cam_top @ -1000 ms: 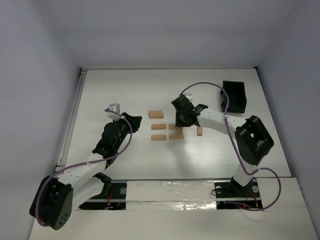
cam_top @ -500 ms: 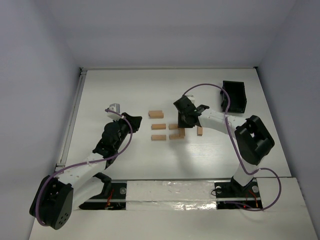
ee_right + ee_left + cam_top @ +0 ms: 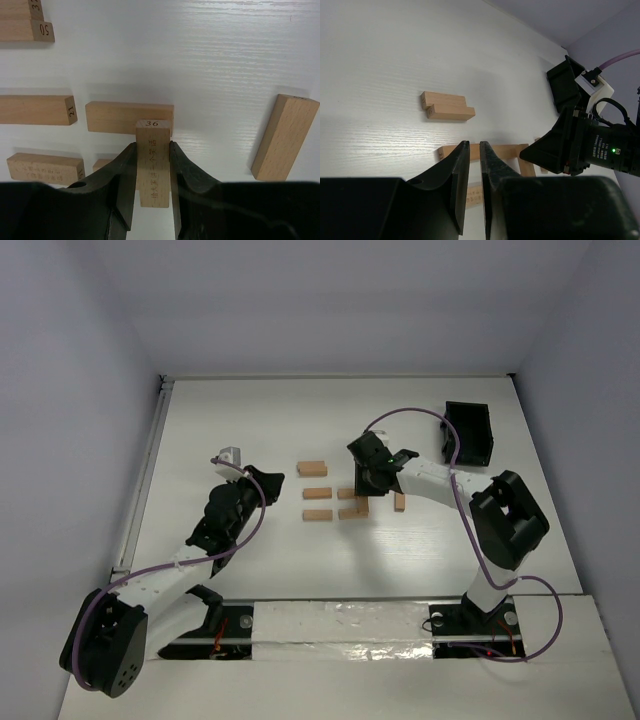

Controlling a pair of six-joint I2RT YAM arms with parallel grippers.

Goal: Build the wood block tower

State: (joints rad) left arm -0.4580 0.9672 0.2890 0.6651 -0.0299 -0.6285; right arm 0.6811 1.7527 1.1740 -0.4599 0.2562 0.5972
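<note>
**ITEM: WOOD BLOCK TOWER, PLACEMENT OF ONE BLOCK IN HAND**

Location of stock: wooden blocks lying flat in a loose group mid-bench, between the two arms; no stacked tower discernible yet. One stray block just right of the group; black box at far right, well apart.

Right fingers: closed on the held block, number 36 on its end, gripped by its long sides, poised crosswise above a flat block.

Left fingers: slightly ajar, a thin slit only, holding nothing.

Hazards, as judged:
- Descent off-centre: held block landing half on the flat block beneath, then tipping off on release.
- Contact too hard or oblique: flat block shoved out of line with its neighbours, base spoiled.
- Finger flanks low beside the load: likely to catch adjacent blocks on opening or withdrawal.
- Block slipping or twisting in the grip, since only smooth faces are pinched.

Pose, right arm: reaching left and far from its base, elbow bent at the right, wrist pitched down over the group.

Pose, left arm: extended forward, raised, left of the blocks, fingers aimed toward them, near but apart.
</note>
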